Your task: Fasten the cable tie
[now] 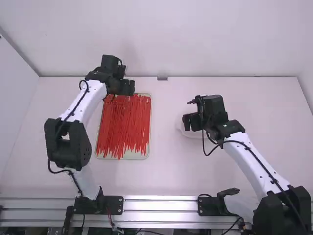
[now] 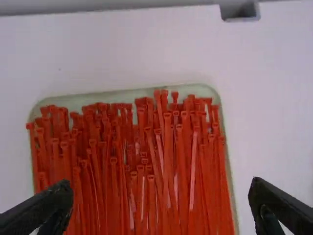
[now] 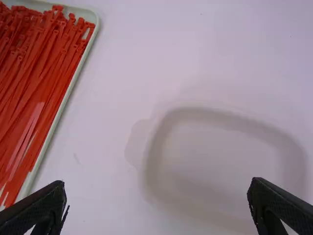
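Dozens of red cable ties (image 1: pixel 124 125) lie heaped lengthwise in a pale green tray (image 1: pixel 148 128) left of the table's middle. The left wrist view looks down on the head ends of the cable ties (image 2: pixel 146 161) and the tray's (image 2: pixel 124 93) far rim. My left gripper (image 1: pixel 116 88) hangs over the tray's far end, open, its fingers (image 2: pixel 41 208) wide apart with nothing between them. My right gripper (image 1: pixel 195 120) is open above a white container (image 3: pixel 220 166) right of the tray, also holding nothing.
The white container (image 1: pixel 188 131) is shallow, rounded and blends with the white table. A small grey bracket (image 1: pixel 162 77) sits at the table's back edge. White walls close off the left side and the back.
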Action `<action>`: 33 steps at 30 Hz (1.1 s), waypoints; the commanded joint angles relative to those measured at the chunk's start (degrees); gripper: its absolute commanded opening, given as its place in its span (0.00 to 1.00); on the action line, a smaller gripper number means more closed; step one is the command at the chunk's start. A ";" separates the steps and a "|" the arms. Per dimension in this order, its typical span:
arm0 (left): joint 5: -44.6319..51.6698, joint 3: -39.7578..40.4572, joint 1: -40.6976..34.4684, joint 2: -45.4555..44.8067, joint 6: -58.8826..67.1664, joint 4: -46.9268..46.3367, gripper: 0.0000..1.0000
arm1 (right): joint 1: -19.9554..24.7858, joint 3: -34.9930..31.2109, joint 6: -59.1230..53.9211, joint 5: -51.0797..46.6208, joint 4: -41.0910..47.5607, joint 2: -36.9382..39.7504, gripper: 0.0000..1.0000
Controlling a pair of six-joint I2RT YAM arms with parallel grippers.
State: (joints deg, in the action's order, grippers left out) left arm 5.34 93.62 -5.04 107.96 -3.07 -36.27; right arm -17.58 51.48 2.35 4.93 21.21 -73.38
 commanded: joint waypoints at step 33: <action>-0.20 -14.86 -0.11 7.08 -0.57 12.90 0.39 | -0.02 2.10 -0.24 -0.26 0.48 -0.33 0.98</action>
State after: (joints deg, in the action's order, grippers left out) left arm 5.32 80.20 -5.10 114.34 -3.38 -23.83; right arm -17.56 51.48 2.15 4.93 21.61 -73.38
